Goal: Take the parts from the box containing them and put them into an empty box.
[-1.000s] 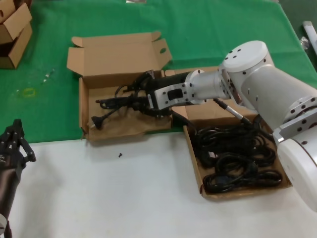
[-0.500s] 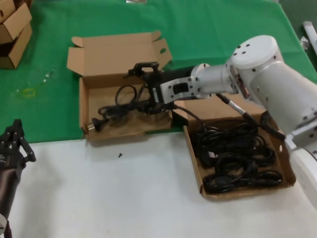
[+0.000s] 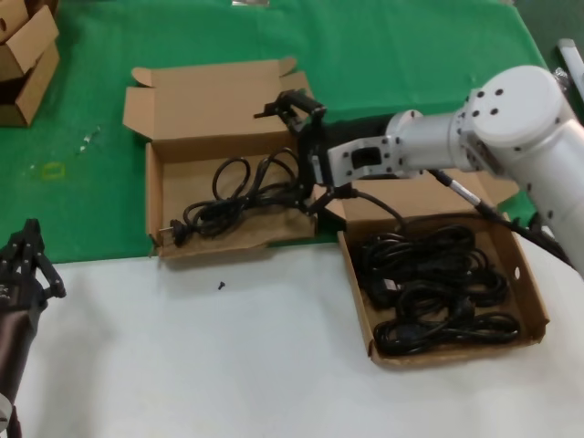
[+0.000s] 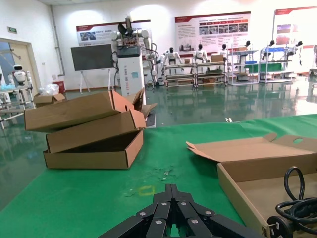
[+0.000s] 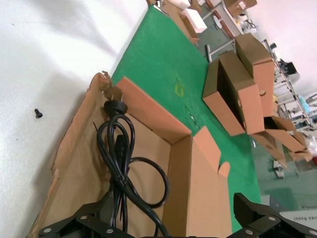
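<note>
The right arm has pulled back from over the left box (image 3: pixel 169 205) since a second ago, and the cord it carried then now lies loose inside on the box floor. The table, half green cloth (image 3: pixel 392 55) and half white (image 3: pixel 228 365), carries both brown boxes side by side. The right-hand box (image 3: pixel 534 306) holds a heap of black cords (image 3: pixel 433 283) (several coils tangled together, so I cannot count them). The left box has its lid (image 3: pixel 214 96) standing open at the back, and the single cord (image 3: pixel 237 196) rests in it with its plug (image 3: pixel 173 233) near the front left corner.

The right gripper (image 3: pixel 306 151) hovers over the left box's right edge, jaws spread wide and holding nothing. The left gripper (image 3: pixel 27 260) waits low at the near left over the white surface, closed to a point. Smaller cartons (image 3: pixel 26 55) are stacked at the far left. A small black speck (image 3: pixel 221 286) lies on the white just in front of the left box.
</note>
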You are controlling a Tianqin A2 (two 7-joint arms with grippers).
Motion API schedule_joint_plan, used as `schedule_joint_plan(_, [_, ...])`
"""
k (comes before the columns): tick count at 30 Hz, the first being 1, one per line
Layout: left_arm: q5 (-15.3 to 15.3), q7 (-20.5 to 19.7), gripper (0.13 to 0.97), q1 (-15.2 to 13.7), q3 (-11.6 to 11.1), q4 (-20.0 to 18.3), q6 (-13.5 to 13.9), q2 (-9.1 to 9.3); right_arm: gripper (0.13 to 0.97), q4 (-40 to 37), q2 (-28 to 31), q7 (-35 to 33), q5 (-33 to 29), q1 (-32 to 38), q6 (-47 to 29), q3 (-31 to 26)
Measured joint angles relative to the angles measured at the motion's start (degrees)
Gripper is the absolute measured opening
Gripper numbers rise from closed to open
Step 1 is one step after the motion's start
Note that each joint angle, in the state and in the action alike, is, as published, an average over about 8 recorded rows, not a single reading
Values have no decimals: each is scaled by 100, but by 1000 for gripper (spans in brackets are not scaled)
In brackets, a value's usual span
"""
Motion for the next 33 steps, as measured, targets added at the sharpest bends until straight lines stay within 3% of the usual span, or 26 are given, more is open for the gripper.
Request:
schedule_joint_plan(10, [0, 0, 152, 0, 0, 0, 0, 0, 906, 529, 235, 369, -41, -227, 44, -16])
schedule_joint_plan(17, [0, 0, 158, 0, 0, 0, 0, 0, 949, 765, 242, 572, 69, -531, 289, 121])
schedule_joint_plan(26, [0, 0, 240, 0, 0, 0, 0, 0, 964, 1278, 253, 1016, 313, -1197, 828, 422])
schedule_joint_plan(33, [0, 0, 375, 0, 0, 0, 0, 0, 966, 1705, 263, 1385, 516, -1753, 1277, 672])
